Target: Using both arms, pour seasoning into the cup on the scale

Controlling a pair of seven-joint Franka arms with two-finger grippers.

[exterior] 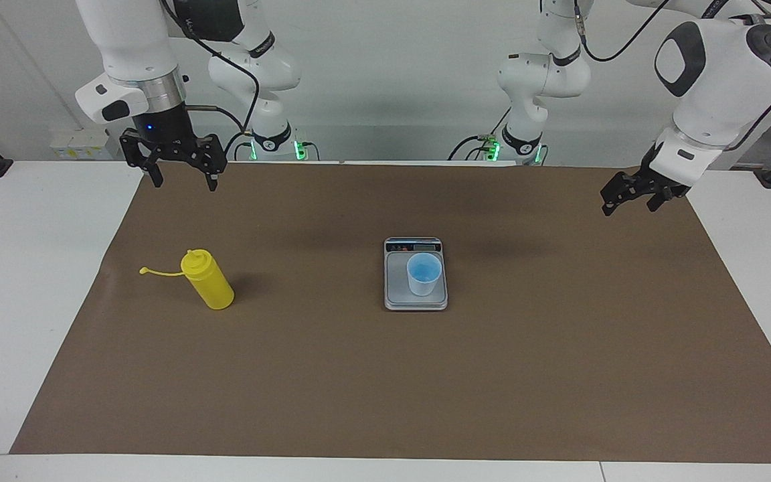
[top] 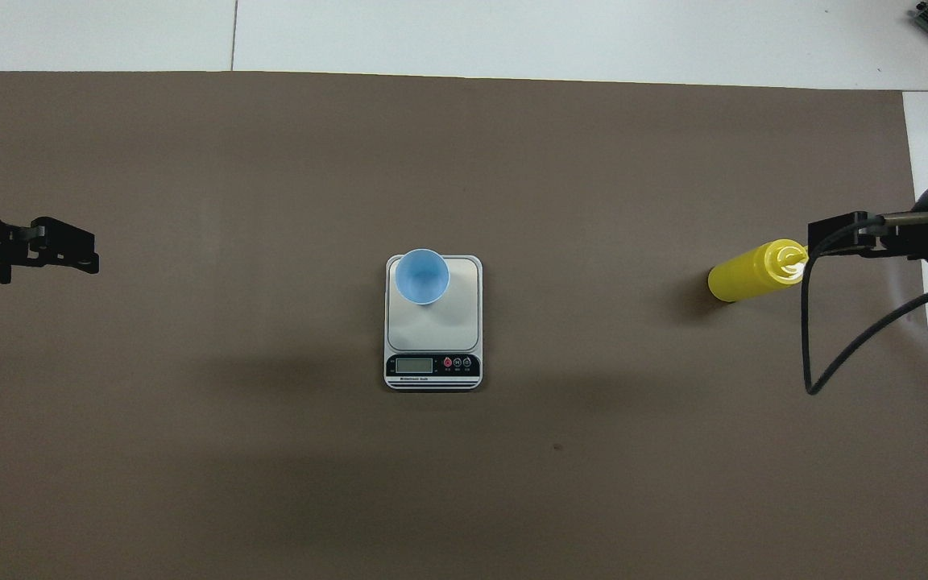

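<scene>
**Clerk:** Two grippers, three task items, one mat. Starting from the right arm's end of the table?

**Checker:** Go on.

**Clerk:** Item one: right gripper [exterior: 185, 181], raised over the brown mat [exterior: 385, 388] toward the right arm's end, fingers spread wide, holding nothing. From overhead it overlaps the bottle's top. The facing view shows it well apart from the bottle.

**Checker:** Item two?

**Clerk:** The seasoning [exterior: 210, 284], a yellow squeeze bottle standing on the mat toward the right arm's end, well apart from the scale. Its cap strap [exterior: 158, 272] sticks out toward that same end of the table [exterior: 24, 268].

**Checker:** Centre of the mat?

**Clerk:** Item three: the scale [exterior: 395, 298], flat on the mat, display strip [exterior: 413, 246] at the end nearer the robots. Item four: the cup [exterior: 423, 274], light blue, upright on the weighing plate. It sits off-centre, toward the left arm's side and away from the display. I cannot tell whether anything is in it.

**Checker:** And the last?

**Clerk:** Item five: left gripper [exterior: 628, 204], in the air over the mat at the left arm's end, tilted, fingers apart, nothing between them. Nothing touches the scale but the cup.
</scene>
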